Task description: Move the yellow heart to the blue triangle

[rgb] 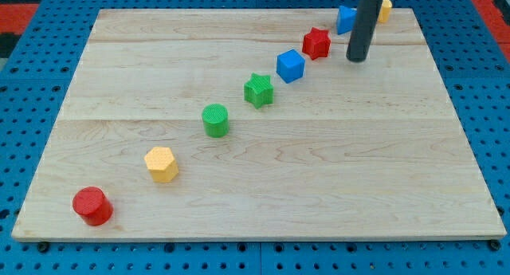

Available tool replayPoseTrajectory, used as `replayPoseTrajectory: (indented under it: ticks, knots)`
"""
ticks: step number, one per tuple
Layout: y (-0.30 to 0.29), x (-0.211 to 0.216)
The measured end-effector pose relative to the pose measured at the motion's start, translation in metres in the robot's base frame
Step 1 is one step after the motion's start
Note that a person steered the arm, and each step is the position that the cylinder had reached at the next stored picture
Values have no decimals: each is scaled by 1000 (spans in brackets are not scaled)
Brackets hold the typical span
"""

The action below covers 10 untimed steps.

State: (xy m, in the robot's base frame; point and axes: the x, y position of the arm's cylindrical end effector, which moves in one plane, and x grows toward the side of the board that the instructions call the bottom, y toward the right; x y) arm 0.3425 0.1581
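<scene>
**Wooden board with a diagonal row of blocks, rod at the far right**

Pale wooden planks form the board (263,187), which lies on a blue pegboard surface (32,108) with red showing at the view's top corners. No container is present; every block sits directly on the wood.

Nearest, at the view's bottom left, stands a red cylinder (92,206). Up and to the right comes a yellow hexagon block (162,163), then a green cylinder (215,119), a green star (258,90), a blue cube (291,65) and a red star (316,42), the last three close together.

Farthest, near the top right edge, the blue triangle (345,20) lies just left of the dark rod, and the yellow heart (385,9) peeks out just right of it. My tip (356,60) rests on the wood between them, slightly nearer the viewer. Being a plain rod, it has no jaws to open or close.
</scene>
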Motion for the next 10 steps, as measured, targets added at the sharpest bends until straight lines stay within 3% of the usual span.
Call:
replayPoseTrajectory:
  ticks: [1,2,6,8,10]
  knots:
    - [1,43]
    - [8,59]
    - [136,-45]
    - [131,-151]
    - [40,-151]
